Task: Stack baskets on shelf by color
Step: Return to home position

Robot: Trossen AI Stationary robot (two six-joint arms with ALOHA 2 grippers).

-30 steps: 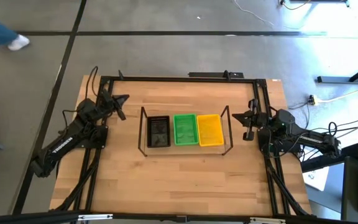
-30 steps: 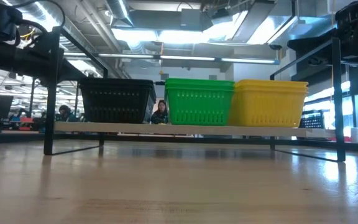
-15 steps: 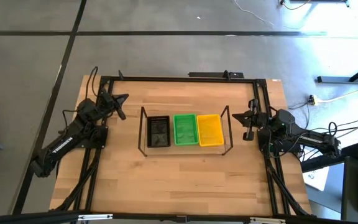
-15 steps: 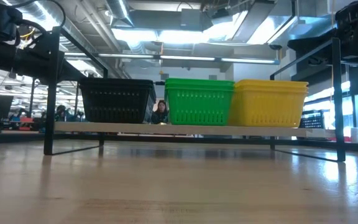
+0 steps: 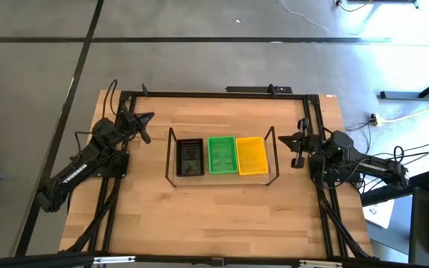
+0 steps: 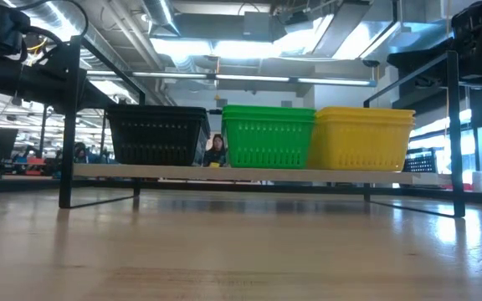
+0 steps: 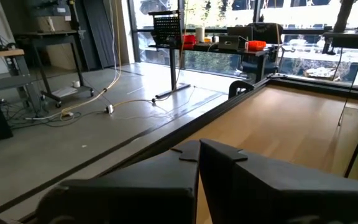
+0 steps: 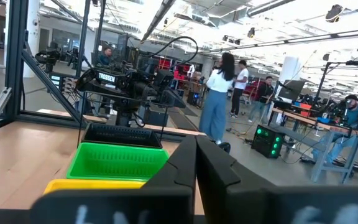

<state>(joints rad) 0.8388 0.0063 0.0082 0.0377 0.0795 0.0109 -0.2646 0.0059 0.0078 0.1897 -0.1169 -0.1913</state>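
Observation:
Three basket stacks stand side by side on the shelf (image 5: pixel 171 179): black basket (image 5: pixel 191 157) on the table's left, green basket (image 5: pixel 222 154) in the middle, yellow basket (image 5: pixel 252 155) on the right. In the low view the black (image 6: pixel 157 134), green (image 6: pixel 268 135) and yellow (image 6: pixel 362 138) baskets rest by their bottoms on the light wood base (image 6: pixel 241 173). My left gripper (image 5: pixel 144 125) is shut, raised left of the shelf. My right gripper (image 5: pixel 298 150) is shut, raised right of the shelf. The right wrist view shows the green basket (image 8: pixel 118 160) and the black one (image 8: pixel 124 134) behind it.
A black metal frame (image 5: pixel 214 94) runs around the tabletop. Bare wood (image 5: pixel 214 216) lies between the shelf and the table's near edge. People (image 8: pixel 219 93) stand in the room beyond the table.

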